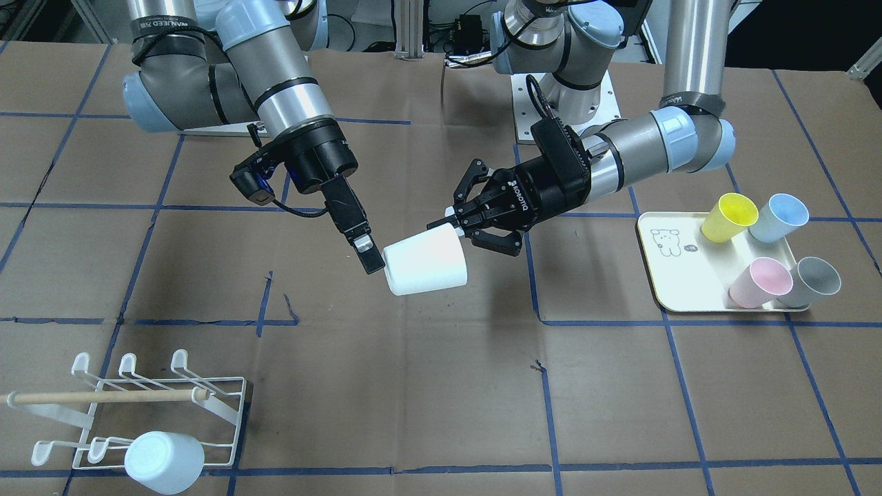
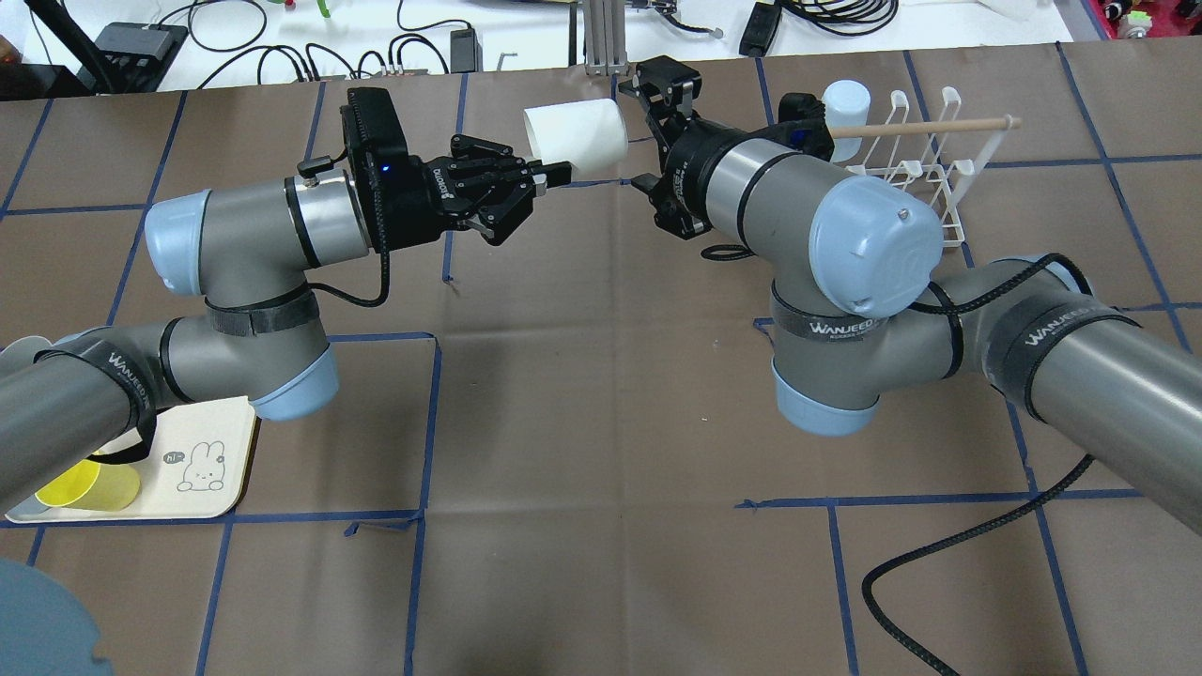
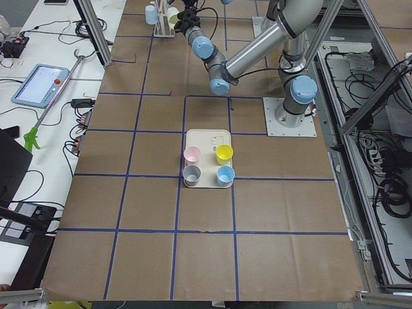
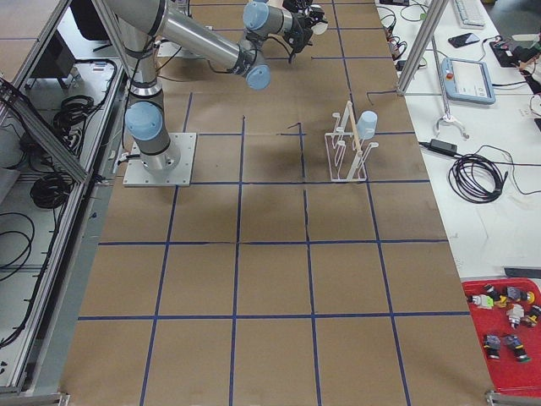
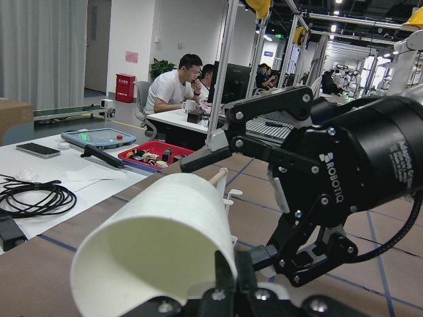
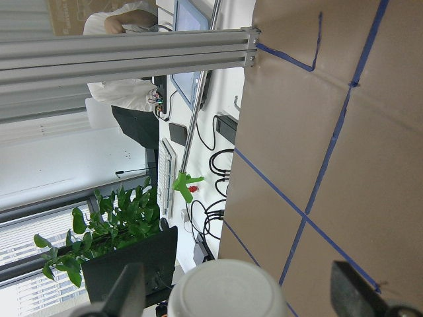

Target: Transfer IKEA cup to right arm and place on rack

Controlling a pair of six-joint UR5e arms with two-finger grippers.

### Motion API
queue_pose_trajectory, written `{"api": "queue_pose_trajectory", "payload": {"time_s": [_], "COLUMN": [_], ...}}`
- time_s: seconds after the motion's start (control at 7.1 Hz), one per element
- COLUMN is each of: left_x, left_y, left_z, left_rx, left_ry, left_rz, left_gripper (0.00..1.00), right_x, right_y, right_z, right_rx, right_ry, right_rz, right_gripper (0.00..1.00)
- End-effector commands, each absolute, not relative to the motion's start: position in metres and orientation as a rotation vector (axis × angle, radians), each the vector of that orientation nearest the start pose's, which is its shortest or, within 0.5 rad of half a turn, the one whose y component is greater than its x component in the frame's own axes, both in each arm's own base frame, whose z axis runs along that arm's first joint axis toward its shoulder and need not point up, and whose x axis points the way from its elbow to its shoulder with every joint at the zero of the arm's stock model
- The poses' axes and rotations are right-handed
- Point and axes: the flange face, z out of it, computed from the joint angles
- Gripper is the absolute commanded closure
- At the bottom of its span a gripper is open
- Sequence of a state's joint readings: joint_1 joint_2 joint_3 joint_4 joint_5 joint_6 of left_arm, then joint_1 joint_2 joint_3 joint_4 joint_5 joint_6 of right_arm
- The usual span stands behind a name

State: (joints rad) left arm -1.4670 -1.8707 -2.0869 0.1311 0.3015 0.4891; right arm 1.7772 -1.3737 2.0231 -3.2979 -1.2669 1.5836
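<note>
Pinching with left claw on the cup at its rim, one finger reaching inside the mouth and one outside, seen closest from the left wrist. Holding it on its side in the air over the middle of the bench, mouth toward the left arm, closed base toward the right. Spreading right claw wide, a finger on either side of the base. One finger is sitting just beside the base in the front view, though contact cannot be told.

Judging the cup as light, thin-walled plastic: stiff enough at the base, likely flexing a little near the open mouth. Expecting a smooth, slightly slippery skin, and a taper that could let it squirt out toward the narrow end under a hard squeeze. Not treating it as fragile, but a drop from here would mean a roll across the bench.

Favouring a hold across the body close to the base, where the wall is best backed. Keeping well clear of the rim pinch, so the two claws are not fouling each other. Leaving the mouth free, since hanging it on a peg of the rack calls for an open end. Closing gently, only enough to stop slip.

Noting the rack well apart at the bench's right end, with a blue cup already on it. Noting four more cups on the tray at the far left.
</note>
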Motion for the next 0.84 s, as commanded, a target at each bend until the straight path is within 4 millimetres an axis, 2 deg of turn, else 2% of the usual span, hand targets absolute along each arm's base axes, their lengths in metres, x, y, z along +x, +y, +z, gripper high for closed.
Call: {"api": "queue_pose_trajectory", "payload": {"time_s": [0.0,0.42,0.7], "left_x": [-0.179,-0.179,-0.179], "left_y": [-0.500,-0.499,-0.499], "left_z": [0.342,0.343,0.343], "left_rx": [-0.978,-0.979,-0.979], "left_ry": [-1.674,-1.673,-1.673], "left_rz": [1.226,1.228,1.228], "left_gripper": [1.00,1.00,1.00], "right_x": [0.269,0.273,0.285], "right_y": [-0.484,-0.484,-0.481], "right_z": [0.389,0.383,0.376], "right_rx": [1.163,1.165,1.157], "right_ry": [1.713,1.727,1.742], "right_rz": [-0.532,-0.516,-0.503], "right_gripper": [0.00,0.01,0.01]}}
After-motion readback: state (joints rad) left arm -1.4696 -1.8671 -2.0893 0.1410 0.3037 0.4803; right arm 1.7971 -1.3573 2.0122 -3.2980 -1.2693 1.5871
